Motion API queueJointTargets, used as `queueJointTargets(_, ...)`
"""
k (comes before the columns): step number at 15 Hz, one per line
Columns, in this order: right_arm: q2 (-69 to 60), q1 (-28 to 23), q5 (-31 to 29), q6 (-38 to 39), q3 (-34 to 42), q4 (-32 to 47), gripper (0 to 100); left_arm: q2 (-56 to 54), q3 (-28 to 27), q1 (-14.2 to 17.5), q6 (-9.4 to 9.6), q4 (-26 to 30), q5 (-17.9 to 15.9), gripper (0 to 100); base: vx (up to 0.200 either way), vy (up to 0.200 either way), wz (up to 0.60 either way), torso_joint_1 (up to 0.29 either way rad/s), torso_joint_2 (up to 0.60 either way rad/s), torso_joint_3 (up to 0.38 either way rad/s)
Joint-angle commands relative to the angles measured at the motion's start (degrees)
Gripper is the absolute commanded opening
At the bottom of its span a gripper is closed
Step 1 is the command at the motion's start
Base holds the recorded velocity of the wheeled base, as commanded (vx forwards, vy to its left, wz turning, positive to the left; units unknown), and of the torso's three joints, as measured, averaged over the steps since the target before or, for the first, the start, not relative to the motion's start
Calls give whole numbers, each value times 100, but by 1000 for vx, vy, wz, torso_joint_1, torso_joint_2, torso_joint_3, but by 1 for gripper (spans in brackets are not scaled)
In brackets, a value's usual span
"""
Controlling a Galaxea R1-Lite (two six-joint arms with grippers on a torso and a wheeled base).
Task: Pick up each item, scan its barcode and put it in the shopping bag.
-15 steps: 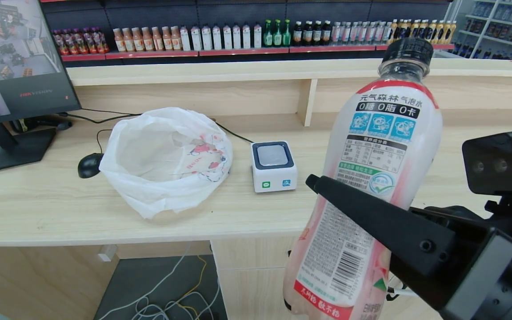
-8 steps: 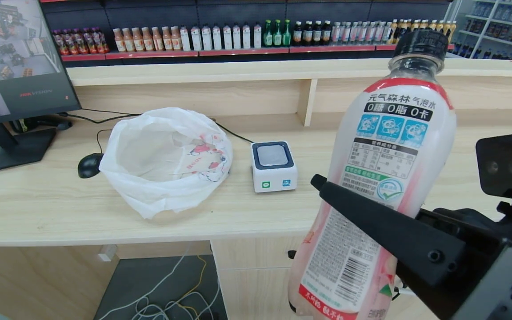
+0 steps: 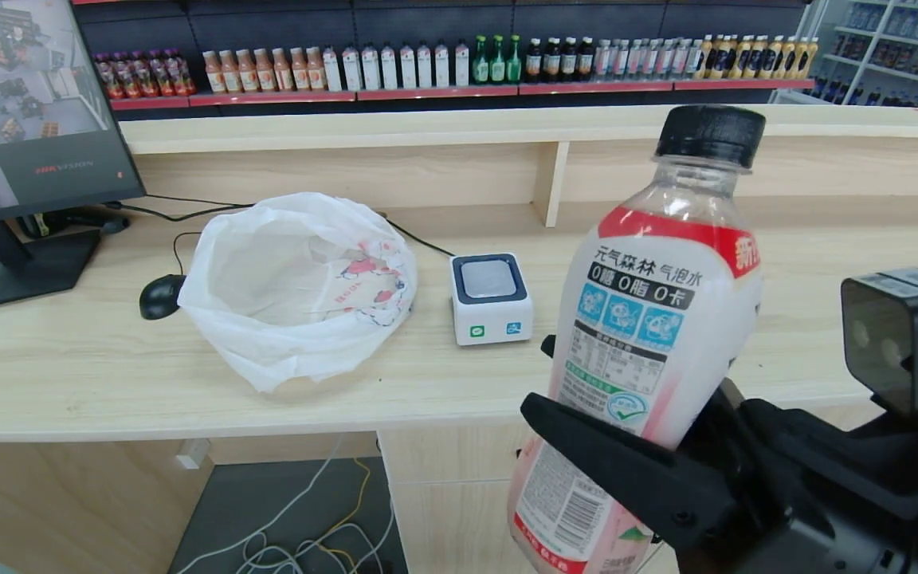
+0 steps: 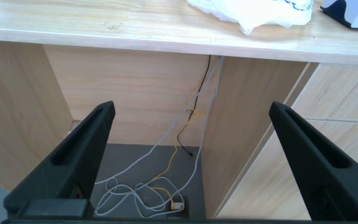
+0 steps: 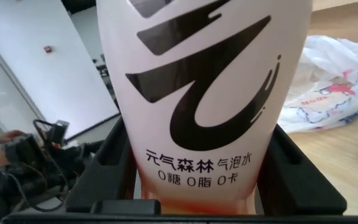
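Note:
A pink drink bottle [image 3: 650,351] with a black cap is held up close in front of the counter at the right, tilted slightly, its barcode low on the label. My right gripper [image 3: 634,454] is shut on the bottle [image 5: 204,93] around its lower half. The white shopping bag [image 3: 300,287] sits open on the counter at the left, and a small white barcode scanner [image 3: 491,299] stands just right of it. My left gripper [image 4: 191,149] is held open in front of the counter's edge, a little above its top, with nothing between its fingers; the bag's edge [image 4: 253,15] shows above it.
A black mouse [image 3: 160,296] lies left of the bag, and a monitor [image 3: 21,112] stands at the far left. A raised wooden ledge [image 3: 459,127] runs along the counter's back. Loose cables [image 4: 166,186] lie on the floor under the counter.
The right gripper has dropped lower and shifted left with the bottle, which has turned a little, showing more of its red band.

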Motion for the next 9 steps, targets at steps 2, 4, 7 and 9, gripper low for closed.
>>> queueJointTargets(2,100,-107,-41,-599,330,-6,0,0,0,1,-2,0,2,100,0,0,0,0,0,0)
queueJointTargets(4,127,-248,-331,-1021,453,-6,0,0,0,1,-2,0,2,100,0,0,0,0,0,0)
queueJointTargets(7,135,-556,-867,-1706,418,-6,0,0,0,1,-2,0,2,100,0,0,0,0,0,0)
queueJointTargets(9,127,-819,-1122,-1988,410,-6,0,0,0,1,-11,0,2,100,0,0,0,0,0,0)
